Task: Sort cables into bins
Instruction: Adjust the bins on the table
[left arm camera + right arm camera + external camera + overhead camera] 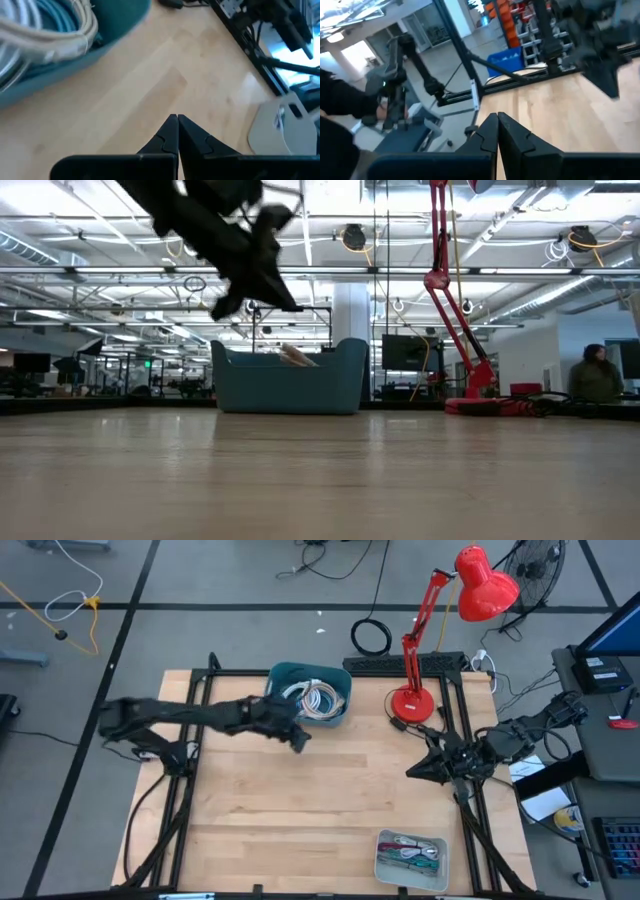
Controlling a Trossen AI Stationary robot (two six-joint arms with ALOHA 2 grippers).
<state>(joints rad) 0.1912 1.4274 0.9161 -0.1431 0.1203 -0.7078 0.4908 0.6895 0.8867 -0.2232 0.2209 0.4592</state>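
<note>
Two bins [338,690], coiled cables [316,700], short pieces [412,852]

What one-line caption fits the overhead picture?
Coiled cables fill the teal tub; short pieces lie in the grey tray.

Bright, even overhead light from ceiling strip lamps [90,272] fills the room. The pale wooden table [300,790] shows soft glare. The left wrist view is blurred; shadows are faint.
</note>
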